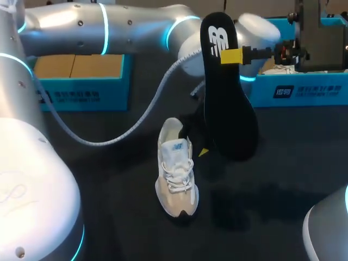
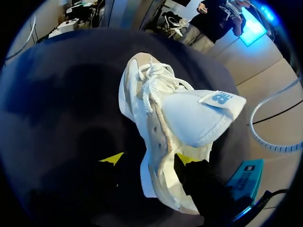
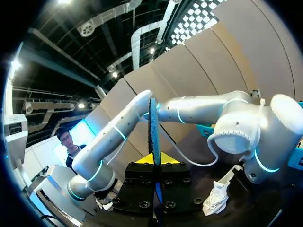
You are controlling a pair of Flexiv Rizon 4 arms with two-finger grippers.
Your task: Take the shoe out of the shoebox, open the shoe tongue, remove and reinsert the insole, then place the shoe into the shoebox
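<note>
Well, biggest first: the dark table [image 1: 119, 217] lies under everything. My left arm [image 1: 109, 30] comes in from the left, runs along the far side and bends down behind the insole toward the shoe, with a grey ribbed cable [image 1: 109, 142] looping from it over the tabletop. Two blue shoeboxes stand at the far edge: the left shoebox [image 1: 81, 89] is open with bare cardboard inside, and the right shoebox [image 1: 304, 89] is behind my right gripper. The black insole [image 1: 228, 98] stands almost upright in the air, its white-logo end up and its broader end down, to the right of the shoe in the head view. My right gripper [image 1: 231, 56] is clamped on it near the upper end, and from the right wrist it shows edge-on, pinched between my two yellow tips. The white shoe [image 1: 176, 168] sits on its sole in the middle of the table, outside both boxes, toe toward me and heel toward the far side. Its tongue [image 2: 199, 118] stands lifted off the opening, with the white laces [image 2: 158, 85] slack toward the toe. My left gripper [image 2: 149, 158] is at the heel with its jaws apart: one yellow fingertip [image 2: 112, 158] is clear of the shoe's side with dark table showing between, and the other is in the shoe's opening
</note>
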